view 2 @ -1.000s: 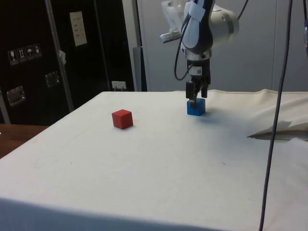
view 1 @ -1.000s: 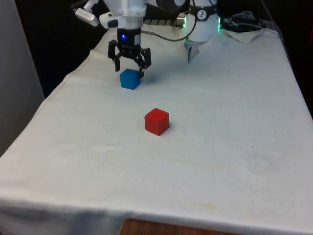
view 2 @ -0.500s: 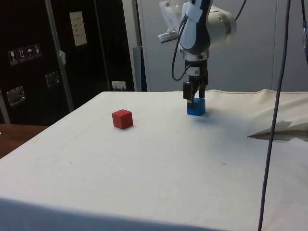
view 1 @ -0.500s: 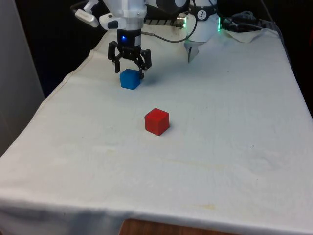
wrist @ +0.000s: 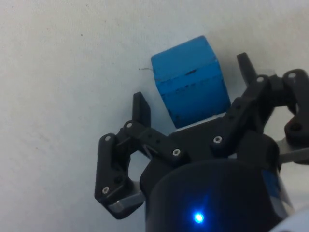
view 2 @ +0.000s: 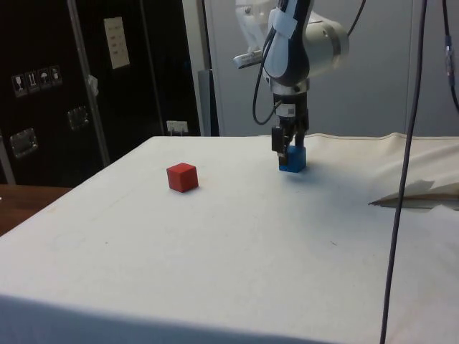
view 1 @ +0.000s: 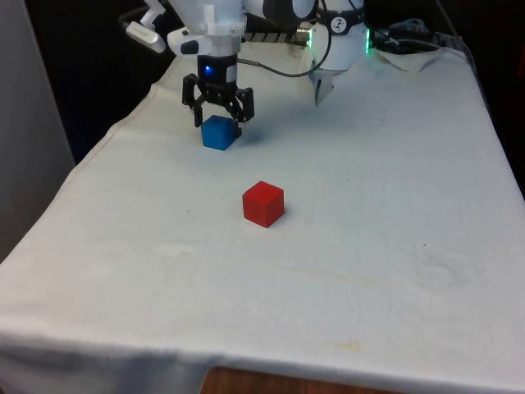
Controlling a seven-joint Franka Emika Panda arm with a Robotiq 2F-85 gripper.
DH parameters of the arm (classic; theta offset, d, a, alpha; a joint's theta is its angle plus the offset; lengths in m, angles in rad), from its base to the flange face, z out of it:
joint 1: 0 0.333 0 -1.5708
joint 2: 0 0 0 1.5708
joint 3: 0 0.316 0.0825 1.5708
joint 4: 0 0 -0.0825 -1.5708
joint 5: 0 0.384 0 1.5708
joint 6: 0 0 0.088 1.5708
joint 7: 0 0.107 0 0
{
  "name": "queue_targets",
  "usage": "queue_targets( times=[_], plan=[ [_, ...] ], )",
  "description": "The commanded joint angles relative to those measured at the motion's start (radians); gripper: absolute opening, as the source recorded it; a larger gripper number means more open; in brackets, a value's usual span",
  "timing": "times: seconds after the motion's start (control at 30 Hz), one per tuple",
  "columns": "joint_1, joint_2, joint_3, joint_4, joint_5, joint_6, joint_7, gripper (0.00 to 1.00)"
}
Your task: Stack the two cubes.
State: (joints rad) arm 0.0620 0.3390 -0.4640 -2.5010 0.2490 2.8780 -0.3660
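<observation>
Arm's pointing straight down with the gripper [view 1: 218,115] spread wide just above the blue cube [view 1: 218,132] on the counter [view 1: 369,205], red cube [view 1: 263,203] sitting well apart.

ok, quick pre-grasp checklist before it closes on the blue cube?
1. Gripper open: ok, fingers spread in the wrist view.
2. Blue cube between the fingers: ok in the wrist view, one finger each side with gaps.
3. Fingers low enough: cannot tell; tips look near the cube's top in the side view.
4. Cube flat on the cloth: ok.
5. Red cube free as stack base: ok, standing alone, apart from the blue one.
6. Path between the cubes: ok, bare cloth.
</observation>
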Motion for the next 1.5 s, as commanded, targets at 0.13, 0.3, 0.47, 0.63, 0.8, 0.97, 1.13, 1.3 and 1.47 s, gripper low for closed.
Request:
queue_targets(
  times=[0.13, 0.3, 0.47, 0.63, 0.8, 0.97, 1.13, 1.3, 1.47],
  plan=[
    [-0.001, 0.000, 0.000, 0.001, 0.001, 0.000, 0.000, 0.34],
    [-0.016, -0.013, 0.020, -0.001, 0.021, -0.003, -0.017, 0.02],
    [-0.016, -0.013, 0.020, 0.000, 0.021, -0.003, -0.016, 0.03],
    [-0.004, -0.015, 0.002, 0.006, 0.005, -0.012, -0.004, 0.03],
    [0.007, -0.027, -0.013, 0.011, -0.009, -0.023, 0.005, 0.03],
    [0.011, -0.054, -0.021, 0.019, -0.023, -0.045, 0.013, 0.03],
    [0.013, -0.070, -0.021, 0.029, -0.030, -0.062, 0.017, 0.03],
    [0.016, -0.089, -0.020, 0.053, -0.032, -0.098, 0.022, 0.03],
    [0.017, -0.099, -0.019, 0.071, -0.033, -0.122, 0.023, 0.03]
  ],
)
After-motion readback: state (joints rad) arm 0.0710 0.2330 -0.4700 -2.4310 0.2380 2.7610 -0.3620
